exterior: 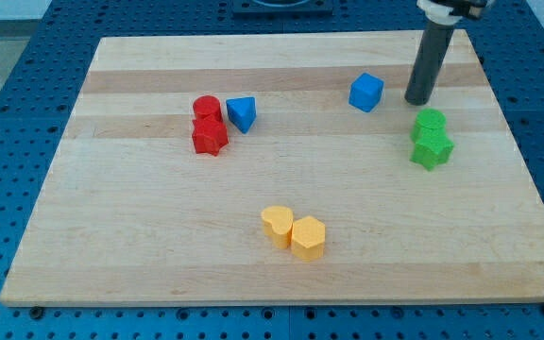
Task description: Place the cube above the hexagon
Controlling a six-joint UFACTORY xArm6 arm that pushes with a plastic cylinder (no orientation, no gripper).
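A blue cube (366, 92) sits on the wooden board (159, 246) at the upper right. A yellow hexagon (308, 237) lies near the bottom middle, touching a second yellow block (277, 226) on its left. My tip (416, 100) rests on the board just right of the blue cube, a small gap apart, and above the green blocks.
A red cylinder (206, 108) and a red star-like block (210, 137) touch at the upper left, with a blue wedge-like block (242, 113) beside them. A green cylinder (430, 122) and a green star-like block (432, 148) sit together at the right.
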